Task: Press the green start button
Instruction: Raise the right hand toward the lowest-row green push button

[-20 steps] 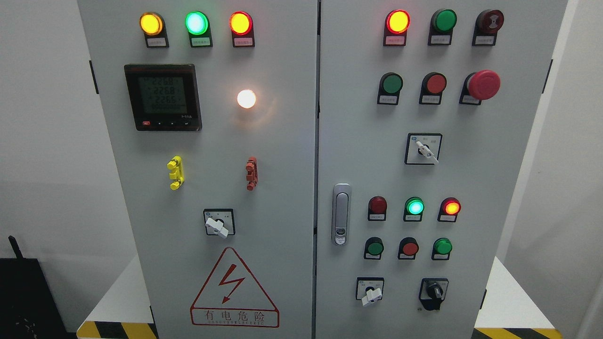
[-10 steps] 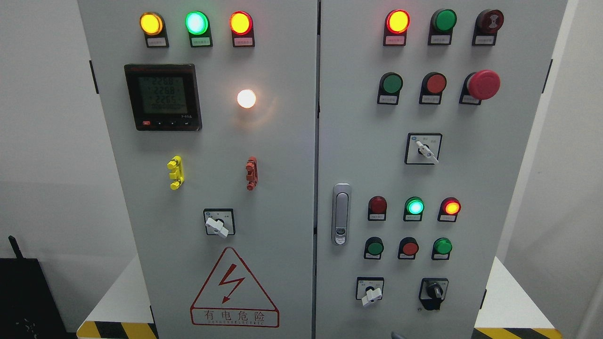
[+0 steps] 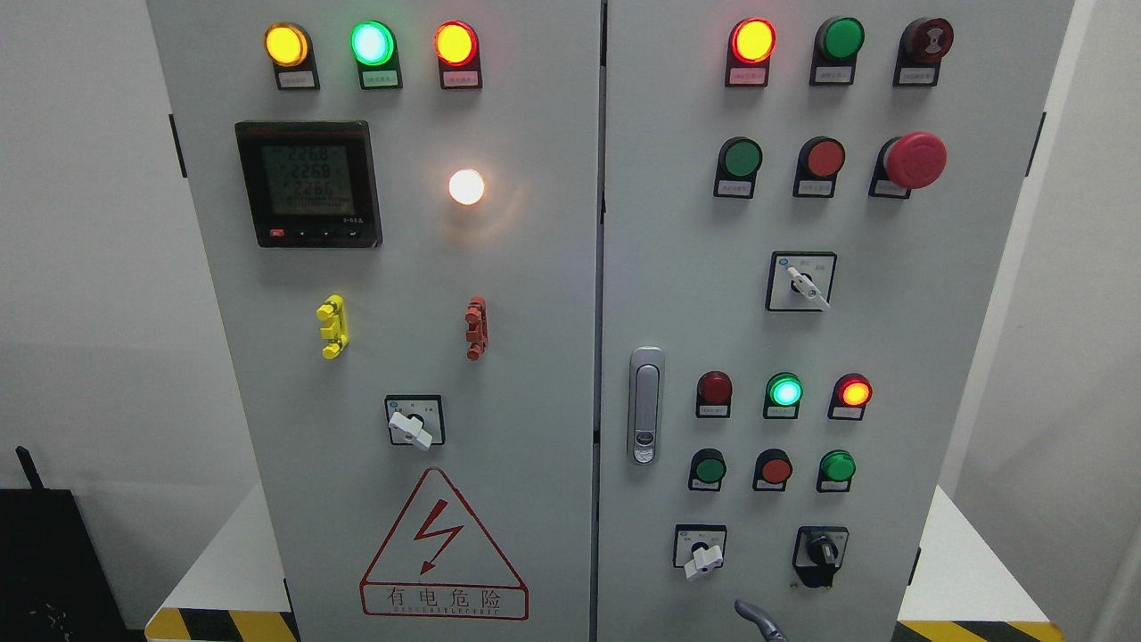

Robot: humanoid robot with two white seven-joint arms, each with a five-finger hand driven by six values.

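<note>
Green start buttons sit unpressed on the right cabinet door (image 3: pixel 891 312).
A grey fingertip (image 3: pixel 758 617) is seen at the bottom edge, below the green button (image 3: pixel 710 467); the hand's state cannot be told.

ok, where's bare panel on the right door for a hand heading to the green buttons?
Bare: the band between the white selector and the indicator lamps, and the patch above the door handle. Crowded: the lower button row, white switch and black switch below. The right hand shows at the bottom edge under the gap between them.
</note>
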